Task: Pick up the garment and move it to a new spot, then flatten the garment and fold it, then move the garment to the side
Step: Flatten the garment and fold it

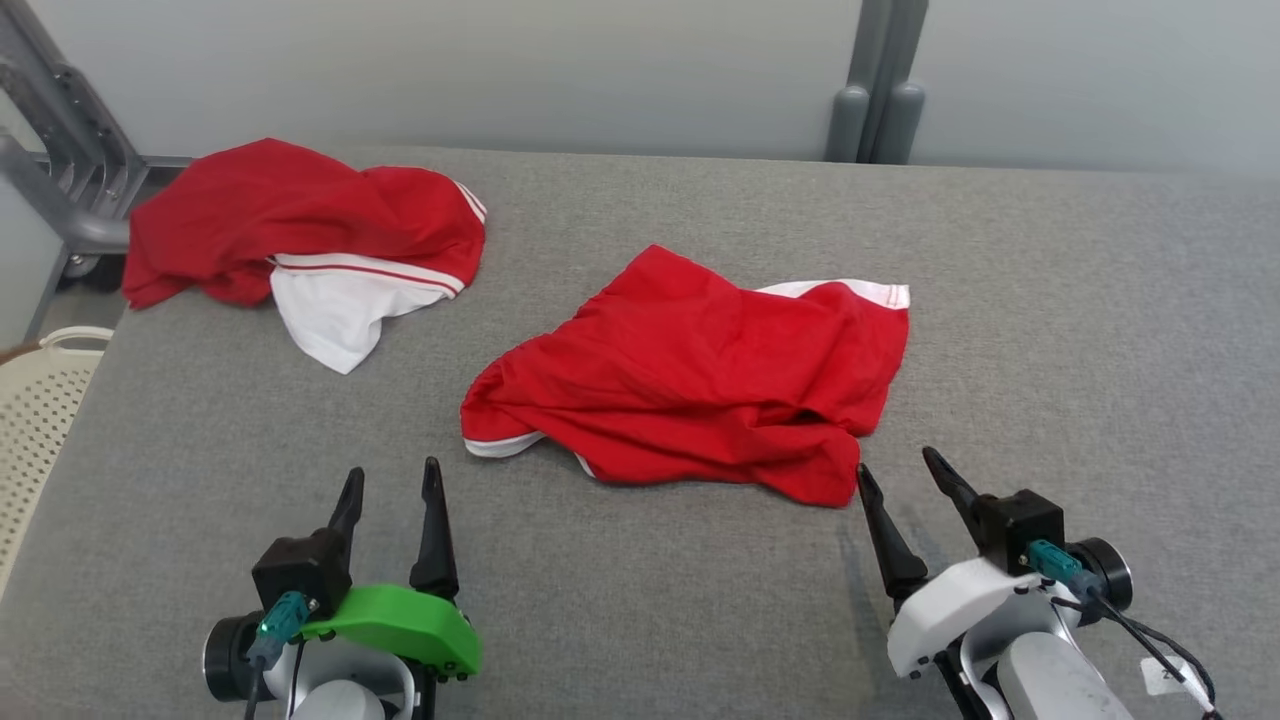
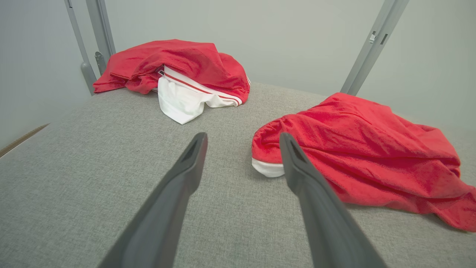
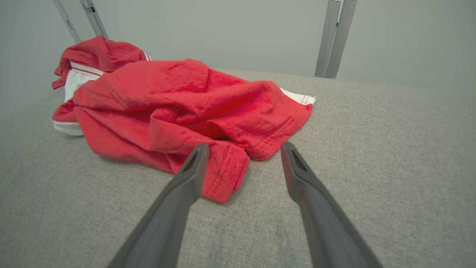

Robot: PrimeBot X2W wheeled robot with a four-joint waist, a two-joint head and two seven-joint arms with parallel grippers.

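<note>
A crumpled red garment (image 1: pixel 700 380) with white trim lies in the middle of the grey fabric table (image 1: pixel 1080 330). My left gripper (image 1: pixel 392 470) stands open near the front edge, left of the garment and apart from it; in the left wrist view the garment (image 2: pixel 364 149) lies beyond and right of the left gripper (image 2: pixel 242 136). My right gripper (image 1: pixel 896 462) is open just off the garment's near right corner. In the right wrist view a hem corner of the garment (image 3: pixel 178 100) lies between the spread fingers of the right gripper (image 3: pixel 245 145). Neither gripper holds anything.
A second red and white garment (image 1: pixel 300 220) is bunched at the far left corner of the table. A cream perforated basket (image 1: pixel 40 410) stands beside the table's left edge. Grey metal posts (image 1: pixel 880 90) rise behind the table, and a grey frame (image 1: pixel 60 170) stands at the far left.
</note>
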